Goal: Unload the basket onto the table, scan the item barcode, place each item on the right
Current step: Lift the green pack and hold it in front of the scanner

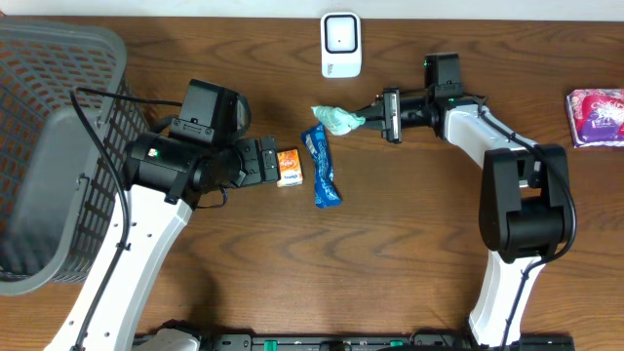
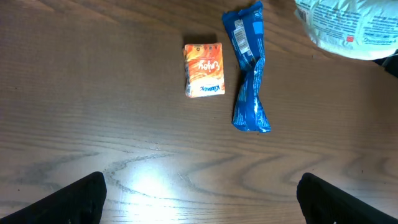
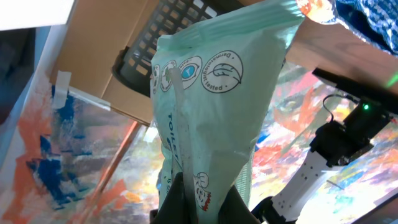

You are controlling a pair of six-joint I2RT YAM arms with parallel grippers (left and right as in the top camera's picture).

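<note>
My right gripper is shut on one end of a pale green wipes pack, which hangs above the table just below the white barcode scanner. In the right wrist view the green pack fills the middle, pinched between the dark fingers. My left gripper stands open, well above the table, near a small orange packet. The left wrist view shows its two dark fingertips wide apart with bare wood between them, and the orange packet lies ahead of them.
A twisted blue wrapper lies right of the orange packet, also seen as the blue wrapper. A grey mesh basket fills the left side. A pink pack sits at the far right edge.
</note>
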